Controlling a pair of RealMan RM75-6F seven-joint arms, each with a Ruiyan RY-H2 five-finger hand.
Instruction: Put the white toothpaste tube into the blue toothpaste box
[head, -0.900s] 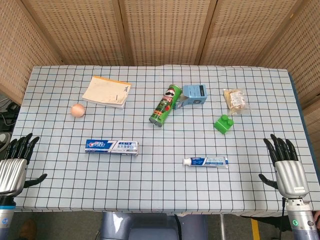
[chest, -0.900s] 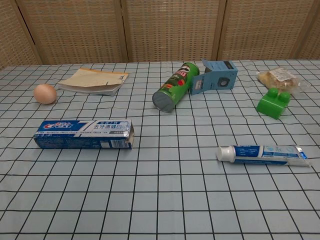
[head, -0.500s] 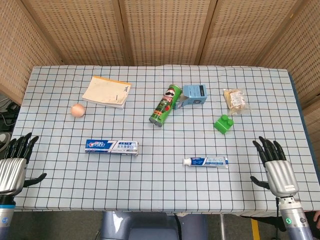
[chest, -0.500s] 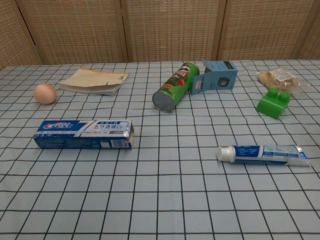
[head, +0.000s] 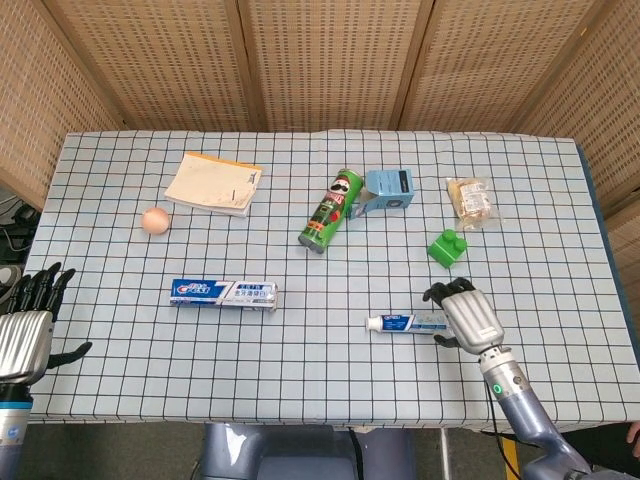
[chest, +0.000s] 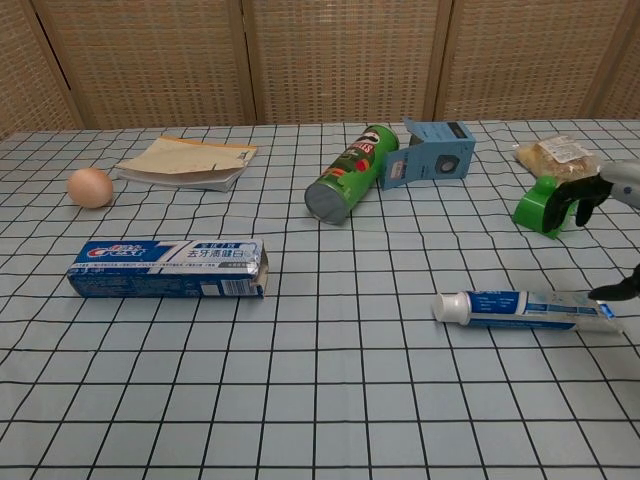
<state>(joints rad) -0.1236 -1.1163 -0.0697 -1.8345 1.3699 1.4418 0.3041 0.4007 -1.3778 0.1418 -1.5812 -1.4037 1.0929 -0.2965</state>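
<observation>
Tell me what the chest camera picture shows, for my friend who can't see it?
A white toothpaste tube lies on a checked table, with the robot's right hand open just above its far end. A blue toothpaste box lies to the left, its open end facing the tube.

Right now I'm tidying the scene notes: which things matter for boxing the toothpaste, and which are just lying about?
Job:
white toothpaste tube
blue toothpaste box
right hand, at the tube's tail end

Lying about:
egg
booklet
green chip can
small blue carton
green block
snack packet
</observation>
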